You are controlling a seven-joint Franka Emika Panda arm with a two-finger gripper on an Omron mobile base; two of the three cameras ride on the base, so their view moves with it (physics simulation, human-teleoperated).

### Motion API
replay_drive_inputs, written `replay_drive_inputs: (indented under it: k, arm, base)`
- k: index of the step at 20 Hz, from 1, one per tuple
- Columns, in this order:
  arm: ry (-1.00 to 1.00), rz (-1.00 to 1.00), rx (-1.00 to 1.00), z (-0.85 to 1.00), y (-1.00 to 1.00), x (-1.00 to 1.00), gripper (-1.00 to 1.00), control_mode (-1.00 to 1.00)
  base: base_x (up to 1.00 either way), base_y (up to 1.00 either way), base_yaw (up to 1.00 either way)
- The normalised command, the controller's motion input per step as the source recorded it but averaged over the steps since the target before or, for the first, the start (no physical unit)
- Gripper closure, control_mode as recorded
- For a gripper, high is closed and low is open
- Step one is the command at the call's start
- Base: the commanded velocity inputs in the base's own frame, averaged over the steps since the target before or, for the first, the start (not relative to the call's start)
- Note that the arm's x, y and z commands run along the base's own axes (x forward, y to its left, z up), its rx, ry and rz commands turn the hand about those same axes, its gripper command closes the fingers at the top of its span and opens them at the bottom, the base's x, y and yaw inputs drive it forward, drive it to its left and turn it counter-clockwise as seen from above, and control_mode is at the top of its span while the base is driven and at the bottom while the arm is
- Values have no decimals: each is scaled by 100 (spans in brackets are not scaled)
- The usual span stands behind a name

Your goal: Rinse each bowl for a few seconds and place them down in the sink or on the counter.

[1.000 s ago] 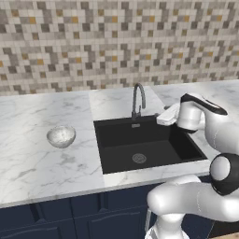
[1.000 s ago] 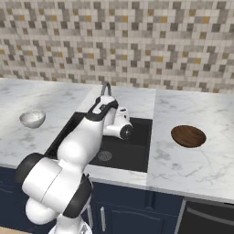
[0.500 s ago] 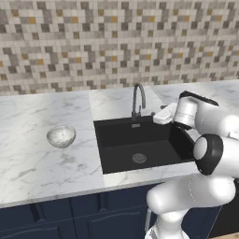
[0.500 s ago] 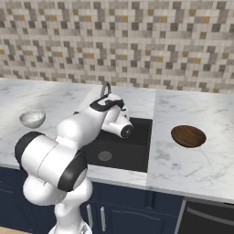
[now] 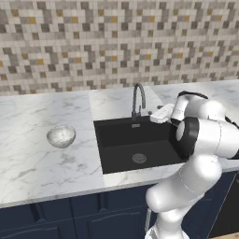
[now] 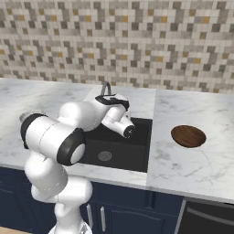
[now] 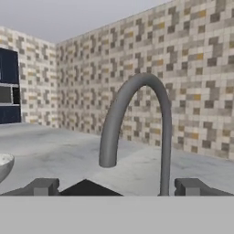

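The hand [image 5: 158, 113] hangs over the right side of the sink [image 5: 135, 142], level with the faucet [image 5: 138, 99] and aimed at it; in the hand view its two fingertips [image 7: 43, 187] stand wide apart with nothing between them, so it is open and empty. The likeliest trouble is a knock: the gooseneck sits squarely ahead and close, and a forward push without lining up on the handle could ram the spout or slide past it. Neither bowl is in reach, so rinsing has not begun. The speckled bowl [image 5: 61, 136] stands upright, mouth up, on the counter [image 5: 42, 163] well left of the sink's left edge; the brown bowl [image 6: 188, 136] lies flat, mouth up, on the counter to the right of the sink, nearer the front edge. Both are round with no long axis. A thin rim grip on the shallow brown one may slip.
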Motion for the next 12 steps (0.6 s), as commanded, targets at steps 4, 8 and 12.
replay_drive_inputs:
  k: [4,8,12]
  arm:
    - [0,1,4,-15,0,35,-100,-100]
    - [0,0,3,-8,0,37,-100,-100]
    - [0,0,4,-7,0,36,-100,-100]
  base:
    - [0,0,0]
    - [0,0,0]
    - [0,0,0]
